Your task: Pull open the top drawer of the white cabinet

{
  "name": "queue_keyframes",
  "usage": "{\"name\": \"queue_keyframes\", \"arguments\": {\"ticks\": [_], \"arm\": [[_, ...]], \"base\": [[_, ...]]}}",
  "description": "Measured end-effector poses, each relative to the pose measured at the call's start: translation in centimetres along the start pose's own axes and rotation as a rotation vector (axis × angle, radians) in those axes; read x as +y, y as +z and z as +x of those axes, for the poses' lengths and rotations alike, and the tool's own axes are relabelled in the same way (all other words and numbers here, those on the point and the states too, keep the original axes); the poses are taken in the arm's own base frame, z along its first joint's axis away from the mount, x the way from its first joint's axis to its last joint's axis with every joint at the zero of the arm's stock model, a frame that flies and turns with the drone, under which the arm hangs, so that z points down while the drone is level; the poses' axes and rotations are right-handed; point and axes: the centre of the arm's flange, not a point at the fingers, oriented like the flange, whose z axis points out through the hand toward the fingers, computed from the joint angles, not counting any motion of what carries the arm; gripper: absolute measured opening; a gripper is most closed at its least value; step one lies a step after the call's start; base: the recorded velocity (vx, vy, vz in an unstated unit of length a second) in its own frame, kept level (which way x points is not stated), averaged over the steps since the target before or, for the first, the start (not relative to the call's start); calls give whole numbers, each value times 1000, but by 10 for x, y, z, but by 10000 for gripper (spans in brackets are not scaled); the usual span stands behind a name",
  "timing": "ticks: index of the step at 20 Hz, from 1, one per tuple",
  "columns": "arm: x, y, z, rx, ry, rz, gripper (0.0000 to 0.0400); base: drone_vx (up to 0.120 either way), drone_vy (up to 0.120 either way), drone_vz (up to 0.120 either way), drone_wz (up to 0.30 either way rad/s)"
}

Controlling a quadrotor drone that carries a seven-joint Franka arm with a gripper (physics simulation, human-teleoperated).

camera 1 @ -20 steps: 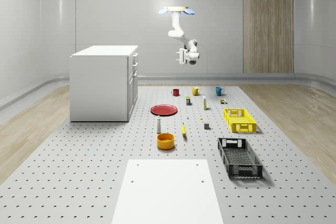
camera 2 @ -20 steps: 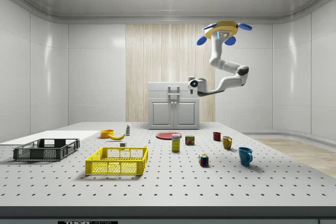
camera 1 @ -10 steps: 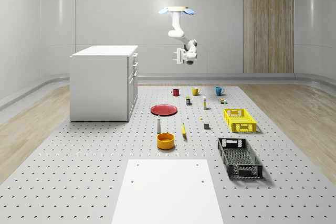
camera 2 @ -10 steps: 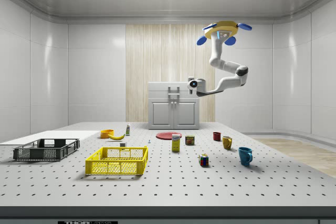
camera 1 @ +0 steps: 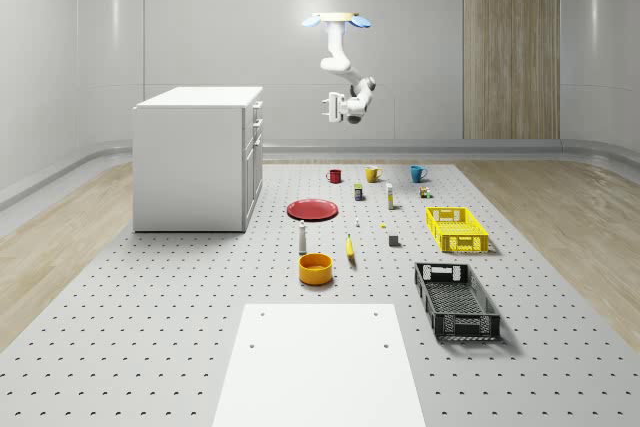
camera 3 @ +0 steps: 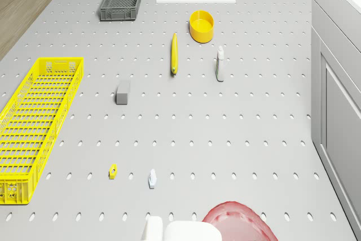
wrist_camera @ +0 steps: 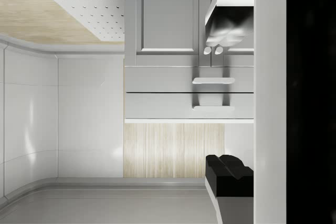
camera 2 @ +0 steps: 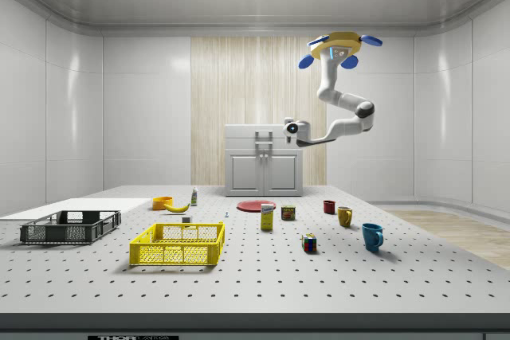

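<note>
Status: top drawer shut on the white cabinet; your gripper well apart; finger opening indeterminable; approach, grasp, pull remain.

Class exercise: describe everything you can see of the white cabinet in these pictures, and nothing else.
The white cabinet is a plain box with a flat top, standing upright on the perforated table at the whole-scene view's left. Its front, seen in the side view, carries two shallow drawers stacked above two panelled doors. The drawers have bar handles and look shut. Nothing touches it but the table; the gripper hangs in the air off its front.
</note>
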Motion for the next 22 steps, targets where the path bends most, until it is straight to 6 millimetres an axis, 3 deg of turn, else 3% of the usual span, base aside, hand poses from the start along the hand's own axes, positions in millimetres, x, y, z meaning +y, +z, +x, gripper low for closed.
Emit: {"name": "queue_keyframes", "arguments": {"ticks": [17, 22], "arm": [[0, 98, -1, -1, 0, 0, 305], [0, 122, 0, -1, 0, 0, 305]], "base": [[0, 0, 0, 0], [120, 0, 0, 0]]}}
